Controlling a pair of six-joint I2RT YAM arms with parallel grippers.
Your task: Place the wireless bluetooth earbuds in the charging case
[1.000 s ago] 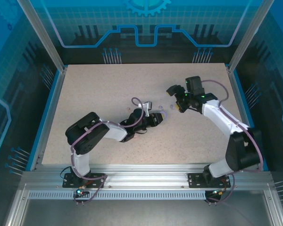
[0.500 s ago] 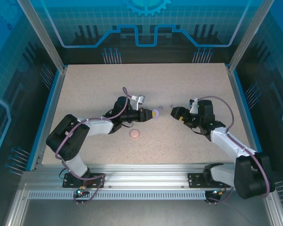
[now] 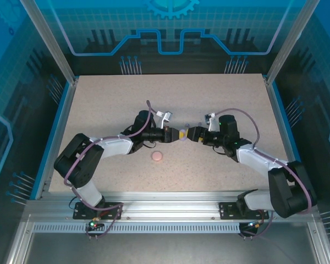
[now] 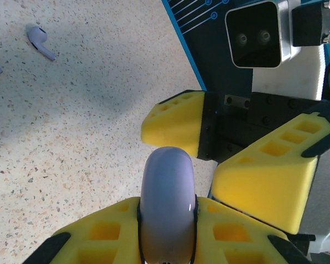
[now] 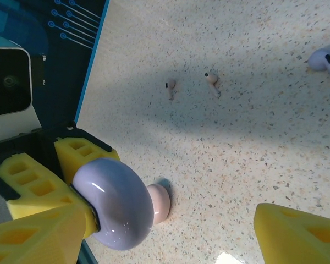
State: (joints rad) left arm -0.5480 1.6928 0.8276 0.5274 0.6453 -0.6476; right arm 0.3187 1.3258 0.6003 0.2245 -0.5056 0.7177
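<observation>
My left gripper [image 4: 168,212] is shut on a round purple charging case [image 4: 168,176], held edge-on well above the table. In the top view the left gripper [image 3: 177,133] and right gripper [image 3: 191,133] meet nose to nose at mid-table. The right gripper is open; its yellow fingers [image 4: 264,176] stand on either side of the case's free end, not touching it. One of them shows in the right wrist view as a yellow finger [image 5: 300,236], facing the purple case [image 5: 113,203]. Two pink earbuds [image 5: 170,87] [image 5: 212,80] and two purple earbuds [image 4: 39,41] [image 5: 327,61] lie loose on the table.
A pink case [image 3: 157,156] lies on the speckled table [image 3: 99,110] just in front of the left forearm; it shows again as a pink case [image 5: 160,202] behind the purple one. A blue rim [image 3: 55,126] borders the table.
The right arm has swung left and down until its gripper faces the left one. The left gripper has kept the purple case and shifted slightly left. The pink case has stayed put.
</observation>
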